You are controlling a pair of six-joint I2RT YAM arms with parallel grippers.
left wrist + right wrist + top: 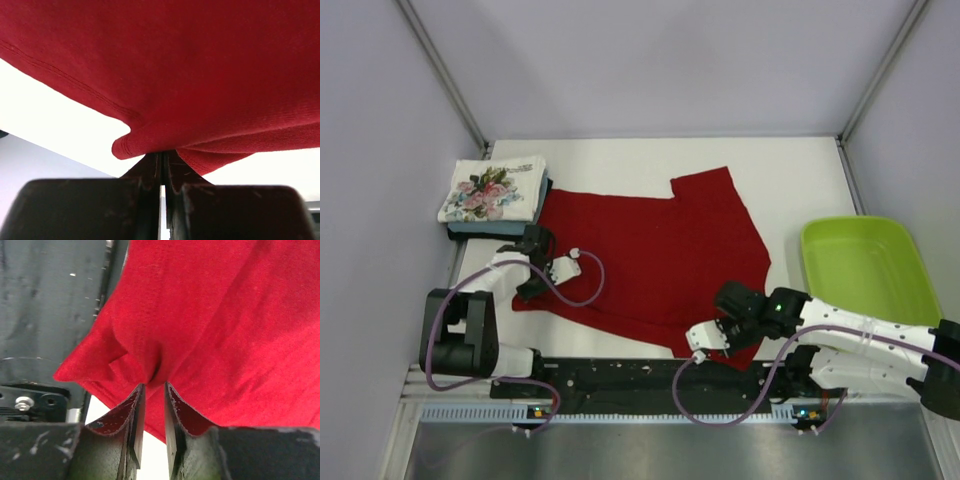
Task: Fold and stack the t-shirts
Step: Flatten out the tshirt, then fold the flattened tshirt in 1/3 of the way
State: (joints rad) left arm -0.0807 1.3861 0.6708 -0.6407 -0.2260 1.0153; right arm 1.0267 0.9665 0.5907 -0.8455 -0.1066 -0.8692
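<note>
Red t-shirt (pixel 650 255): plain deep red knit, spread mostly flat on the white table (pixel 800 170). 1 squared flap sticks out on the far side. Hem stitching shows in the L wrist view (pixel 200 75). The shirt spans the gap betw. the 2 grippers and runs on beyond both, away from the arm bases.

L gripper (pixel 538 272) sits at the shirt's L edge. Its wrist view shows the jaws pressed tight together (pixel 161 160) w/ a small rolled fold of red cloth clamped at the tips. The cloth rises off the table (pixel 60 115) just ahead of the tips. L arm: base block at near L, forearm reaching fwd, wrist bent in toward the shirt.

R gripper (pixel 705 340) is on the shirt's near edge. In its wrist view (pixel 152 390) the jaws are almost together, a thin slit left betw. them. A pucker of red cloth (pixel 225 315) is right at the tips, but it's not pinching the shirt yet. A loose corner of the cloth hangs just L of the tips, in front of the black base rail (pixel 50 300). R arm: comes in low from the R, stretched along the near table edge, gripper pointing L.

Folded stack (pixel 495 195): just beyond the L gripper, slightly to its L. The white floral t-shirt (pixel 488 190) is on top, w/ light blue and dark layers under it. The stack's R side touches the red shirt's edge.

Lime-green tray (pixel 910 265): well to the R of the R gripper, clear of the shirt.
</note>
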